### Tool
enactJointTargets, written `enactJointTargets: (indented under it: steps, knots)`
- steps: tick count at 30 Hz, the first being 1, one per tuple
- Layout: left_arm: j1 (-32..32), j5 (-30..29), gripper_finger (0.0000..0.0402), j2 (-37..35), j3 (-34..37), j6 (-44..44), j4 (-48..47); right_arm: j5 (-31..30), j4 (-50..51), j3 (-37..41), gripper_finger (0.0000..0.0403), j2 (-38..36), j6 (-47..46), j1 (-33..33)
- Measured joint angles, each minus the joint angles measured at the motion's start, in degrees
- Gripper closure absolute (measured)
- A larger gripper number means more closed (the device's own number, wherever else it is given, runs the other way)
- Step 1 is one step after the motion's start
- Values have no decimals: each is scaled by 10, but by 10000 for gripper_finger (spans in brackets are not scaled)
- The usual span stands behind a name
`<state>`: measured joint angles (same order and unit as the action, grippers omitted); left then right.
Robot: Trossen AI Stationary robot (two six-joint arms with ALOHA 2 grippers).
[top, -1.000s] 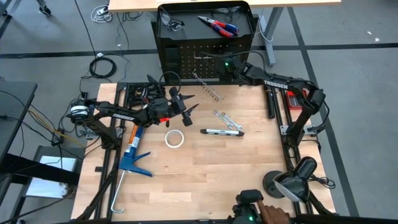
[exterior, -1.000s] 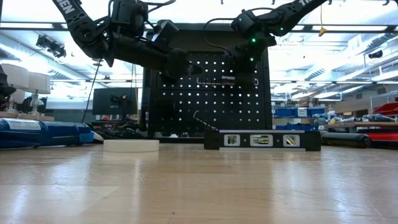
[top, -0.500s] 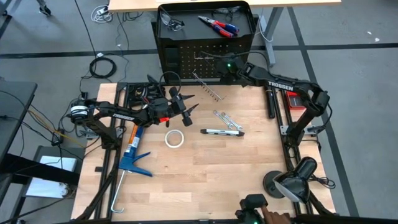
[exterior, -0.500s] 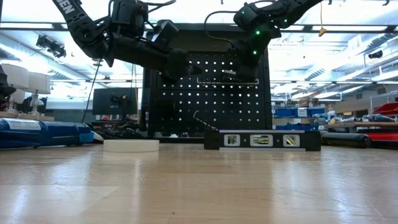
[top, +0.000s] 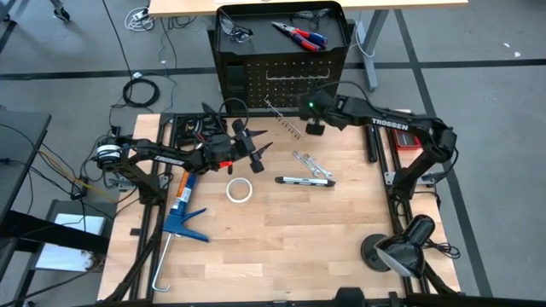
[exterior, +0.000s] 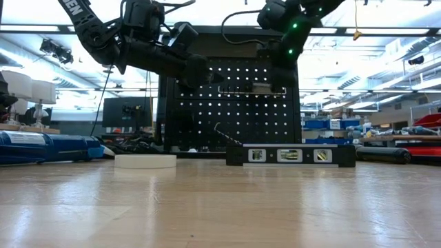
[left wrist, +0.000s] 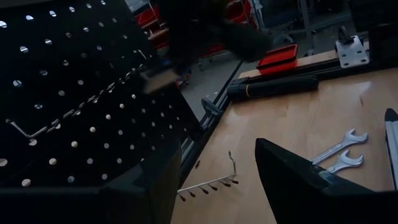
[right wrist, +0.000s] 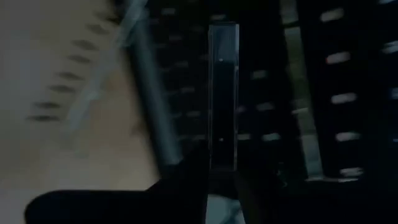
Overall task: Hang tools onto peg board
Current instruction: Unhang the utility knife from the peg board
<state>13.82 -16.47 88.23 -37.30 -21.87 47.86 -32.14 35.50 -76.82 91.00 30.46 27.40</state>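
The black peg board (top: 256, 85) stands at the table's far edge. A silver hook rail (top: 294, 77) hangs across its face. Safety glasses (top: 237, 31) and red-and-blue pliers (top: 300, 36) lie in its top tray. Two silver wrenches (top: 312, 164) and the black-and-silver bar (top: 304, 181) lie on the table, with a loose hook rack (top: 283, 119) near the board's foot. My right gripper (top: 312, 115) is raised just in front of the board, below the rail. My left gripper (top: 258, 143) hovers open and empty left of the wrenches.
A blue caulking gun (top: 182, 209) lies along the table's left edge. A white tape roll (top: 239, 189) lies near the table's middle. A lamp base (top: 401, 247) stands at the near right corner. The near half of the wooden top is bare.
My right gripper has drawn back from the peg board toward the table's near edge. The hook rail has stayed in place on the board. My left arm has kept still.
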Motion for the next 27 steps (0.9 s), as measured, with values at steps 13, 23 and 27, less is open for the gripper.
enactJointTargets:
  steps: [13, 23, 27]
  knots:
    - [0, -1, 191, 0, 0, 4, 16, 313, 108, 69, 329, 2, -234, -59]
    - [0, -1, 191, 2, 0, 8, 19, 393, 14, 175, 295, 2, -297, -86]
    - [0, -1, 191, 2, 0, 8, 19, 392, 15, 170, 255, 2, -296, -79]
